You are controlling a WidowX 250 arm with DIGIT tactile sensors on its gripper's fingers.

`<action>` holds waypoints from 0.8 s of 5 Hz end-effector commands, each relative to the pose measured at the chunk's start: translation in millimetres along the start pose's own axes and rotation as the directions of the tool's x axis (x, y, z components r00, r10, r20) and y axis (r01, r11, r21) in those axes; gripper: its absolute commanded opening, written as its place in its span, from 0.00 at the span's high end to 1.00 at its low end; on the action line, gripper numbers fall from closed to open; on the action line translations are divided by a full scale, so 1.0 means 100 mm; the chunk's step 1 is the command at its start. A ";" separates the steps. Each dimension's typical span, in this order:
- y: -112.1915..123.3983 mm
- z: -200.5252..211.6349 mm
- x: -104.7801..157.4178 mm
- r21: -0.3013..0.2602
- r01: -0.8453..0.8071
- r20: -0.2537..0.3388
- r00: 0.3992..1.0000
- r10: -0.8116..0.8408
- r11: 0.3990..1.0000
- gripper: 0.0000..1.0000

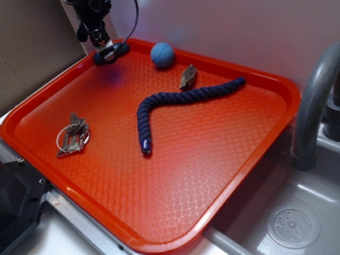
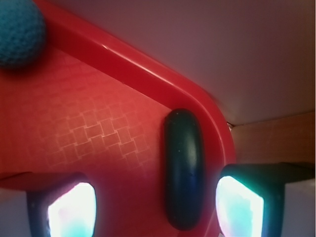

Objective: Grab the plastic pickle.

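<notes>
Blue ball [image 2: 17,30] cropped; end effector [image 2: 155,207] fingertips cut off.

- In the exterior view we see even, fairly bright light with a cool violet cast on the far wall.
- The orange tray [image 1: 223,175] shows a soft pale sheen across its middle and near part; its far left corner is dimmer.
- A faint bluish-purple glow sits on the tray just below the gripper [image 1: 109,53].
- Shadows under the navy rope [image 1: 175,101] and blue ball [image 1: 162,55] are short and soft.
- The near left corner falls into darkness.
- In the wrist view we find the tray and pickle reasonably sharp.
- The fingertips [image 2: 71,210] are blown out to white-cyan glare.
- The pickle [image 2: 183,168] carries a dull highlight along its length.
</notes>
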State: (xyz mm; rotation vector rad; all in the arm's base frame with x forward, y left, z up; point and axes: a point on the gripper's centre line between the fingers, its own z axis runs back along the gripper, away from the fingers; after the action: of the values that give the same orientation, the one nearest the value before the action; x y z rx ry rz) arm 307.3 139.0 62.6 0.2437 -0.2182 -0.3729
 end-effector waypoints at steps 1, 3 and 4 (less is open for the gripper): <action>0.18 0.10 0.11 0.063 -0.022 0.017 1.000 0.021 0.998 0.00; -0.01 -0.12 0.11 0.023 0.023 -0.034 0.999 -0.022 0.999 0.00; -0.05 -0.24 0.08 0.014 0.032 -0.067 0.997 -0.031 0.999 0.00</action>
State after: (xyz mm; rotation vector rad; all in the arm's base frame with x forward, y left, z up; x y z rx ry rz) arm 311.4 135.4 33.6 0.2524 -0.1305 -0.4010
